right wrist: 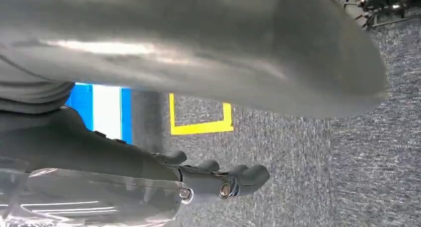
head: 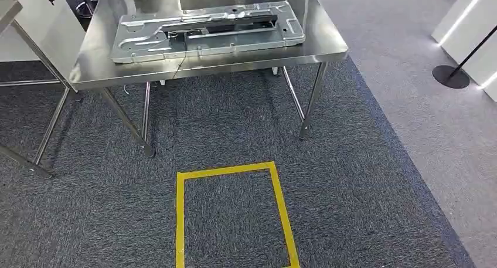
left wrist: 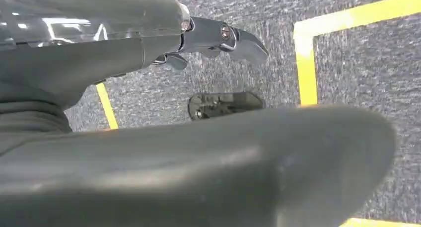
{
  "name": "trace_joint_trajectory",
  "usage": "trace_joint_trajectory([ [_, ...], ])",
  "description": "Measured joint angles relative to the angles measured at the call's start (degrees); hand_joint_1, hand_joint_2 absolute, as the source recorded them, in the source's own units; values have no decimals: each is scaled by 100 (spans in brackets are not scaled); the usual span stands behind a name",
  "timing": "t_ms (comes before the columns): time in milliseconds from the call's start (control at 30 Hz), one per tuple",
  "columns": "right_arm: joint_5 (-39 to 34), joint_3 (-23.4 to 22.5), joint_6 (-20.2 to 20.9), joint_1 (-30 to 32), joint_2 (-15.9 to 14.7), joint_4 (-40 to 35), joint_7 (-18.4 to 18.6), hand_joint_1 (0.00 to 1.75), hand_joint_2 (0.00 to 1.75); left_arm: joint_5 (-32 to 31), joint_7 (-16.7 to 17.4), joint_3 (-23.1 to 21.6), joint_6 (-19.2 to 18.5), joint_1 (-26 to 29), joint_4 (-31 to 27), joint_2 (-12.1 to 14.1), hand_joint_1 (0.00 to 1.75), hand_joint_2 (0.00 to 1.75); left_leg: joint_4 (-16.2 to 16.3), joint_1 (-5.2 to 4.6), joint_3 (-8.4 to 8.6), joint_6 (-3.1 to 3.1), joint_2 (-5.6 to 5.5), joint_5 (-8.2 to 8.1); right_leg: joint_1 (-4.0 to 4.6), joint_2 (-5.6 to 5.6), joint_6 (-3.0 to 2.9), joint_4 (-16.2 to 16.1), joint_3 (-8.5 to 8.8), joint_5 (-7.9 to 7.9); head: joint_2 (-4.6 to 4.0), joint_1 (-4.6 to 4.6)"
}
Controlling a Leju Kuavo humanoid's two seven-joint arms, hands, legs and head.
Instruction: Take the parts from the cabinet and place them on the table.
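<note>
A large stamped sheet-metal part (head: 205, 30) with a dark bar across it lies flat on the steel table (head: 325, 42) ahead of me in the head view. My left hand (left wrist: 218, 38) hangs over the grey carpet, its dark fingers slightly bent and apart from the thick thumb, with nothing in it. My right hand (right wrist: 223, 182) hangs the same way over the carpet, fingers loosely extended and holding nothing.
A yellow taped rectangle (head: 228, 169) marks the carpet in front of the table. A second steel table (head: 9, 10) stands at the far left. At the right are a black round stand base (head: 450, 76) and a white lit panel (head: 469, 21).
</note>
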Motion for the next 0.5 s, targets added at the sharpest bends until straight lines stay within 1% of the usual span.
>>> trace_joint_trajectory([
  [33, 0, 0, 42, 3, 0, 0, 20, 0, 0, 4, 46, 0, 0, 1, 0, 0, 0, 0, -100, -6, 24, 20, 3, -70, 0, -5, 41, 9, -21, 43, 0, 0],
  [67, -9, 0, 103, -2, 0, 0, 86, 0, 0, 20, 142, 0, 7, -5, 0, 0, 0, 0, -115, -21, -1, 39, 2, -83, -10, -7, 74, 9, -52, 72, 0, -2],
  [100, -31, 0, 173, -17, 0, 0, 160, 0, 0, 20, 252, 0, 9, -9, 0, -2, 0, 0, -145, -18, -24, 71, 3, -76, -7, -13, 105, 10, -71, 106, 0, -2],
  [133, -57, -2, 216, -21, -2, 0, 232, 0, 0, 20, 315, 0, 7, -9, 0, -2, 0, 0, -198, 46, -24, 136, 20, -19, 8, -6, 137, 34, -94, 76, 0, -2],
  [167, -92, -7, 256, -19, -2, 0, 286, 0, 0, 17, 378, -2, 15, -3, 0, -2, 0, 0, -197, 40, -46, 164, 24, 8, -10, 20, 170, 206, -151, -96, 0, 0],
  [200, -122, -15, 288, -19, -2, 0, 332, 0, 0, 17, 415, -2, 26, -4, 0, 2, 0, 0, -185, 38, -78, 197, 30, 29, -21, 26, 189, 569, -309, -350, 0, 0],
  [233, -133, -24, 306, -16, -2, 0, 359, 0, 0, 17, 415, -4, 26, -7, 0, 7, 0, 0, -180, 26, -108, 216, 35, 46, -40, 34, 210, 1048, -504, -601, 0, 0],
  [267, -151, -37, 319, -3, 0, 2, 383, 0, 0, 17, 415, -4, 20, -8, 0, 13, 0, 0, -169, 16, -137, 226, 35, 61, -55, 37, 228, 1514, -691, -792, 0, 0],
  [300, -182, -55, 319, 5, 0, 2, 409, 0, 0, 17, 415, -9, 15, -7, 0, 17, 0, 0, -147, 9, -166, 222, 35, 70, -68, 37, 245, 1839, -811, -878, 0, 0],
  [333, -210, -74, 319, 8, 0, 4, 428, 0, 0, 17, 420, -20, 7, -4, 0, 17, 0, 0, -124, 9, -189, 217, 34, 73, -79, 37, 257, 1859, -795, -821, 0, 0],
  [367, -223, -94, 317, 7, 0, 7, 428, 0, 175, 18, 422, -35, 7, -4, 0, 17, 0, 0, -98, 10, -202, 214, 33, 71, -89, 37, 257, 1603, -634, -648, 0, 0],
  [400, -225, -101, 312, 4, 0, 4, 428, 0, 175, 17, 422, -42, 7, -7, 0, 15, 0, 0, -81, 11, -203, 202, 32, 63, -98, 36, 252, 1254, -434, -469, 0, 0],
  [500, -225, -101, 312, 4, 0, 4, 428, 0, 175, 17, 422, -42, 7, -7, 0, 15, 0, 0, -81, 11, -203, 202, 32, 63, -98, 36, 252, 1254, -434, -469, 0, 0],
])
